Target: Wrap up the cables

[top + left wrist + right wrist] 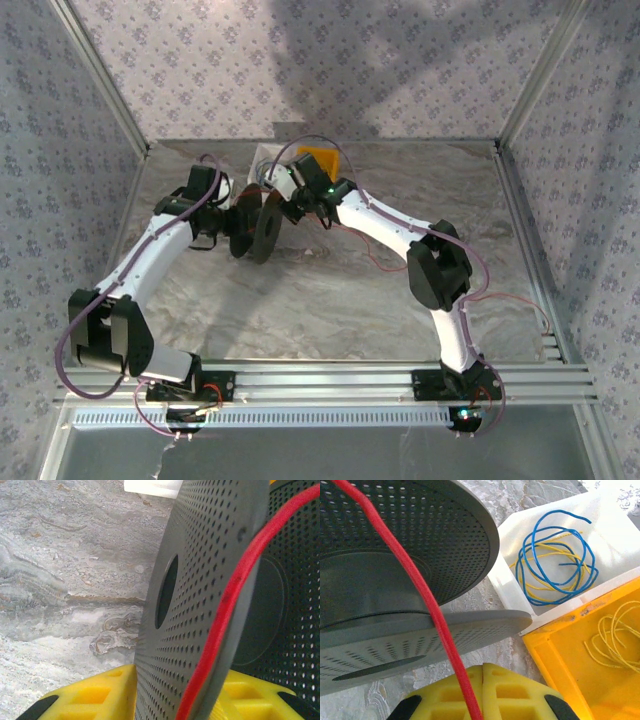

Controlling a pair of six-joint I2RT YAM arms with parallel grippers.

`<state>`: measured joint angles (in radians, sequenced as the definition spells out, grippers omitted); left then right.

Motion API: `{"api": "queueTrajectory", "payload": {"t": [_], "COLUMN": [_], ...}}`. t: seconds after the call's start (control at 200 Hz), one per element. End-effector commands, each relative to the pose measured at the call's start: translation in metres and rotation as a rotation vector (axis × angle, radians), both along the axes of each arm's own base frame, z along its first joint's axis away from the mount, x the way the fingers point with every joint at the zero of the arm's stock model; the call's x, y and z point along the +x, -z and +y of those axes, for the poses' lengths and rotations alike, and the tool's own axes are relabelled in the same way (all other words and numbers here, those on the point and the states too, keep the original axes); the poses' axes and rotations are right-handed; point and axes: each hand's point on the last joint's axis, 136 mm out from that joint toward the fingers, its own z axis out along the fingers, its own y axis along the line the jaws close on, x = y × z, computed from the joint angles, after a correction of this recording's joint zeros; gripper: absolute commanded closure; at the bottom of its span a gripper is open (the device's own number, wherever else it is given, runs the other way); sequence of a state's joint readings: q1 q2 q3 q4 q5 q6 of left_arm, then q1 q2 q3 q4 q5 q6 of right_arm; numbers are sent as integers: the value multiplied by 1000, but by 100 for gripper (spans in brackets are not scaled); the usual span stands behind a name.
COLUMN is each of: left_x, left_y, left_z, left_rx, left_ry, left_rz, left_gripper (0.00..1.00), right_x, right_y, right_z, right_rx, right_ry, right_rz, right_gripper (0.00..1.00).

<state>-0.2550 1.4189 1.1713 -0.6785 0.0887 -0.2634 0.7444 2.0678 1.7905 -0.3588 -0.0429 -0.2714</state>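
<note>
The dark grey perforated spool (262, 228) stands on edge at the table's middle back. My left gripper (232, 225) is closing on it from the left. In the left wrist view its yellow fingers (95, 696) are either side of the near flange of the spool (200, 580), and the red cable (235, 595) runs along that flange's rim. My right gripper (292, 208) sits just right of the spool. In the right wrist view the right gripper (482, 687) has its jaws pressed together with the red cable (420, 587) running from them up over the spool (395, 530).
A white tray (515, 587) holding blue and yellow wires and an orange bin (555, 665) holding yellow wire stand just behind the spool, close to the right gripper. These appear as the white tray (265, 160) and orange bin (318, 163) at the back. Enclosure walls surround the table.
</note>
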Motion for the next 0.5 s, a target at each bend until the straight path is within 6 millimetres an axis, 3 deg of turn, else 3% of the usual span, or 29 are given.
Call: {"api": "queueTrajectory", "payload": {"t": [0.0, 0.22, 0.495], "left_x": [-3, -3, 3], "left_y": [7, 13, 16], "left_z": [0, -2, -4], "left_rx": [-10, -18, -14], "left_ry": [-4, 1, 6], "left_rz": [31, 50, 59], "left_gripper": [64, 70, 98], "right_x": [12, 15, 13], "right_y": [-19, -14, -15], "right_z": [-18, -26, -26], "right_rx": [35, 36, 53], "right_ry": [98, 140, 126], "right_rz": [-14, 12, 37], "right_gripper": [100, 100, 100]}}
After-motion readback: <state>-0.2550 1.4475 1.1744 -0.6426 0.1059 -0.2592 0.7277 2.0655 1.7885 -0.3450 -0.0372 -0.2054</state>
